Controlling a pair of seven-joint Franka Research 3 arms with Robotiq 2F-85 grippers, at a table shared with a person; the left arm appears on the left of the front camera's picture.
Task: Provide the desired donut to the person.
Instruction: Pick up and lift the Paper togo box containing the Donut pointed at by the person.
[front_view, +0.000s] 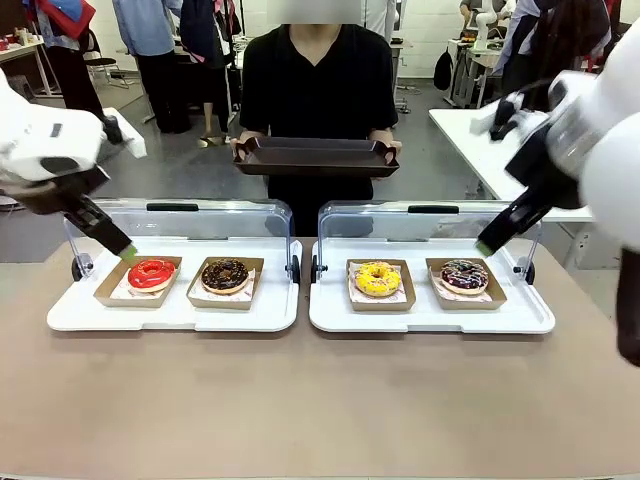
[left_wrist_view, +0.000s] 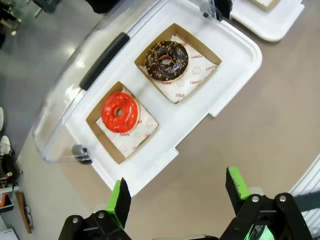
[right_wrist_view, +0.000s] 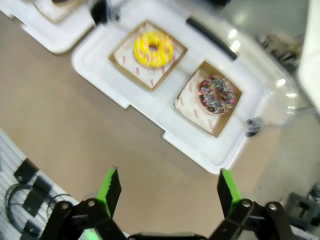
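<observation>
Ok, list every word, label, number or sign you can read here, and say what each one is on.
None can be read for certain.
Red print on the paper liner under the red donut: too small to read.
Red print on the second liner under the chocolate donut: too small to read.
Red marks on the papers under the yellow donut and sprinkled donut: blurred.

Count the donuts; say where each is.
4. Red donut and chocolate donut in the left tray; yellow donut and sprinkled donut in the right tray. None looks hidden.
</observation>
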